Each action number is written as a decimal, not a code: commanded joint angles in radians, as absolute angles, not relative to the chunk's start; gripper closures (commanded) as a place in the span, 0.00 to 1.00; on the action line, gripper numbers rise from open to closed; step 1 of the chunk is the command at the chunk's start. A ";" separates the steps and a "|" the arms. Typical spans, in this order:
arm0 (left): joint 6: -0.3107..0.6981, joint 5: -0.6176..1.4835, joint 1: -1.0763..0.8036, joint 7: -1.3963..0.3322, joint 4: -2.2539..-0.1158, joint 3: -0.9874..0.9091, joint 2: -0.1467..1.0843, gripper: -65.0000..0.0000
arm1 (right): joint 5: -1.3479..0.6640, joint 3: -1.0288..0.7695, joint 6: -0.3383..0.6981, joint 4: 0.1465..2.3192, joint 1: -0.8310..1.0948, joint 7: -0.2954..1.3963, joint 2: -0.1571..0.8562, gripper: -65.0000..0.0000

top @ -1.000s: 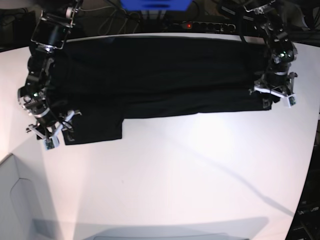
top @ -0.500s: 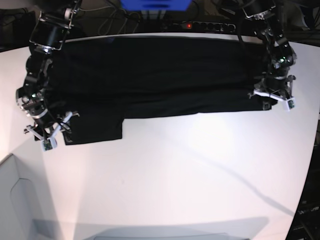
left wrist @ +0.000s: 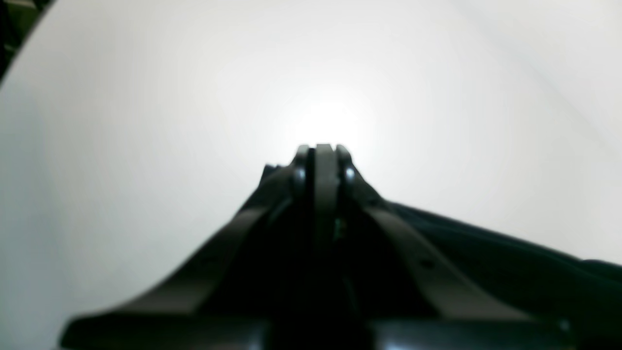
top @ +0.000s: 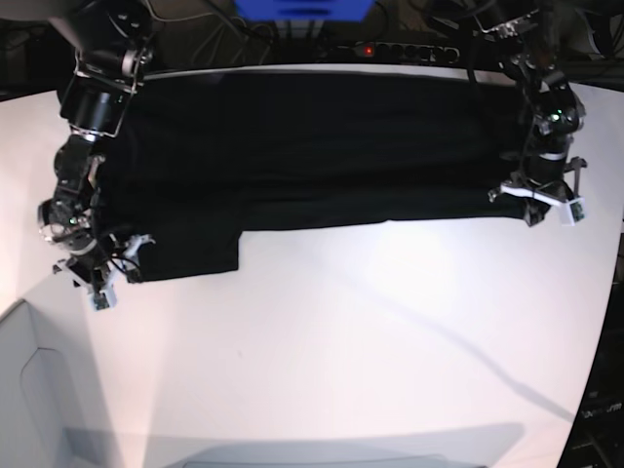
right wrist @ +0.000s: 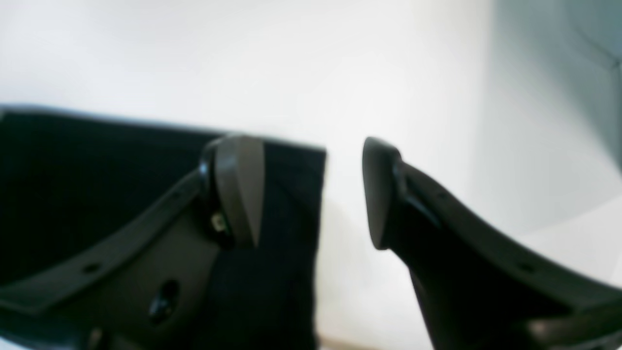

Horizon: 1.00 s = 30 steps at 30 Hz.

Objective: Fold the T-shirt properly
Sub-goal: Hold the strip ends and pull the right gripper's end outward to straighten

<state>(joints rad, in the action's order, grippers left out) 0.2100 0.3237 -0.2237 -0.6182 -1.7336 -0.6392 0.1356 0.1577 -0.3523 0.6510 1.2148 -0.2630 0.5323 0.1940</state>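
The black T-shirt (top: 312,146) lies flat in a long band across the far part of the white table (top: 341,331), one sleeve sticking out toward me at the left. My left gripper (top: 546,203) sits at the band's near right corner. In the left wrist view that gripper (left wrist: 323,150) is shut, with the T-shirt (left wrist: 486,253) trailing off from its jaws. My right gripper (top: 105,281) is at the sleeve's outer edge. In the right wrist view it (right wrist: 313,194) stands open, one finger (right wrist: 238,189) over the T-shirt sleeve (right wrist: 73,184), the other over bare table.
A black power strip (top: 405,49) and a blue object (top: 302,10) lie behind the table's far edge. A pale grey panel (top: 29,390) sits at the near left corner. The table's right edge runs close to my left gripper.
My left gripper has gone from part open to shut at the T-shirt's near right corner. My right gripper stayed open and shifted slightly along the sleeve's edge.
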 commanded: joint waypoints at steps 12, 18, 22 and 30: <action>0.209 0.332 -0.219 -0.591 -1.810 -0.641 0.145 1.00 | 0.232 -0.355 0.657 1.112 -0.331 0.504 0.203 0.51; 0.211 0.332 -0.219 -0.591 -1.805 -0.644 0.145 1.00 | 0.228 -0.317 0.659 1.098 -0.348 0.503 0.202 0.97; 0.211 0.334 -0.232 -0.591 -1.807 -0.644 0.145 1.00 | 0.226 -0.321 0.662 1.214 -0.328 0.510 0.203 1.00; 0.211 0.334 -0.263 -0.590 -1.813 -0.644 0.136 1.00 | 0.226 -0.325 0.698 1.709 -0.117 0.547 0.197 1.00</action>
